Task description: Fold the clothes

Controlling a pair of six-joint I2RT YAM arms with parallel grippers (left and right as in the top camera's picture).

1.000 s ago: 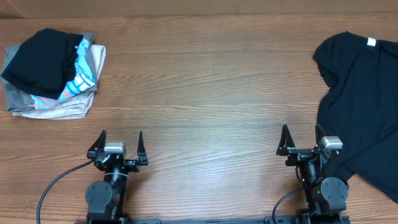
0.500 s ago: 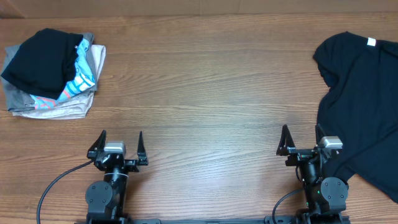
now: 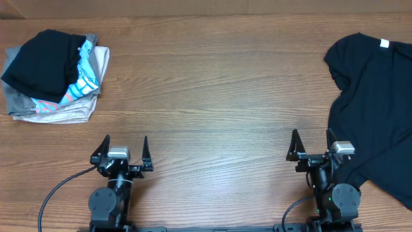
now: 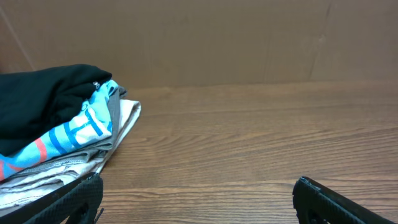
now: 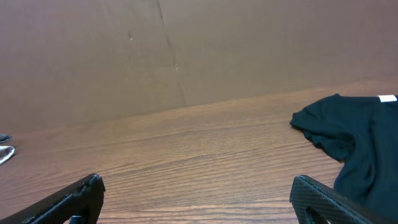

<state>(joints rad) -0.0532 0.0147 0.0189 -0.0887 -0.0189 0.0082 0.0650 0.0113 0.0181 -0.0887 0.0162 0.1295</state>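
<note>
Left end effector (image 3: 125,143), right end effector (image 3: 312,138): wide apart, empty; T-shirt (image 3: 376,96) apparently unfolded.

Wood-grain tabletop (image 3: 212,96), stack of folded garments (image 3: 55,77) at its far-left corner, black piece uppermost, turquoise-patterned and grey layers beneath, plain brown backdrop (image 4: 249,37) behind.

The black T-shirt (image 3: 376,109) is running off the overhead picture at the table's (image 3: 212,96) right edge, leaving its far side unseen. Its white label (image 3: 384,44) is showing too small to read. The folded pile (image 4: 50,143) is getting cut by the left wrist picture's left edge.
</note>
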